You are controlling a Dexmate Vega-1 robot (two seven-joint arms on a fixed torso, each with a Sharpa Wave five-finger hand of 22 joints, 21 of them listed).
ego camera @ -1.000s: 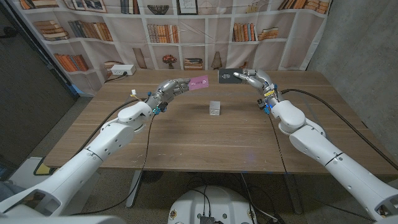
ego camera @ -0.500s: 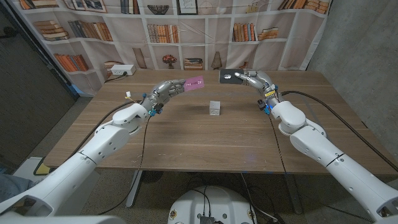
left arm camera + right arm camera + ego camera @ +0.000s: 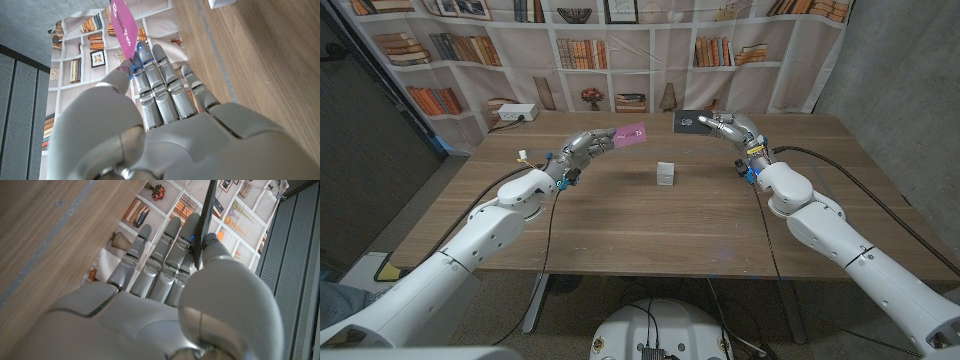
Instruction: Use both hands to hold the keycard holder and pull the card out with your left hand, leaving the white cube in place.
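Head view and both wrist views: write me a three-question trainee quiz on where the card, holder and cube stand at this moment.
1. True or false: the pink card is out of the black holder.
2. Which hand pinches the card: (a) left hand, (b) right hand?
3. Fill in: the white cube stands on the ____, between the two hands.

Key: 1 true; 2 (a), while the right hand holds the holder; 3 table.
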